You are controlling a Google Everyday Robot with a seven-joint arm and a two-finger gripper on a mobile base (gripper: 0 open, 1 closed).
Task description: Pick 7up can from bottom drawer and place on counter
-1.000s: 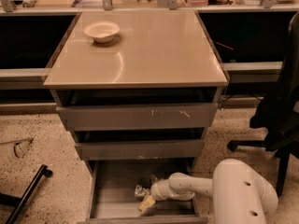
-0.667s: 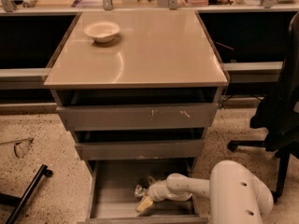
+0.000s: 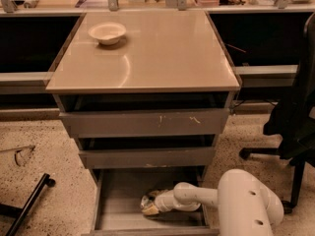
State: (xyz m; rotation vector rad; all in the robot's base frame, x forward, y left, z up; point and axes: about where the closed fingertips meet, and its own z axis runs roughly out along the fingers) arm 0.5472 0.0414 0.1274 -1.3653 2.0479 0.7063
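Note:
The bottom drawer (image 3: 118, 208) is pulled open at the foot of the grey cabinet. The 7up can (image 3: 147, 199), small and dented, lies on the drawer floor near its middle. My gripper (image 3: 150, 209) reaches into the drawer from the right on the white arm (image 3: 194, 196) and sits right against the can, partly covering it. The beige counter (image 3: 162, 53) tops the cabinet, above the two upper drawers (image 3: 147, 123).
A white bowl (image 3: 107, 32) stands on the counter's back left. A black office chair (image 3: 295, 122) stands to the right of the cabinet. A black bar (image 3: 29, 200) lies on the speckled floor at the left. Shelves with clutter run along the back.
The white arm has shifted a little to the left and the gripper has edged slightly deeper into the drawer, staying at the can. The can has barely moved.

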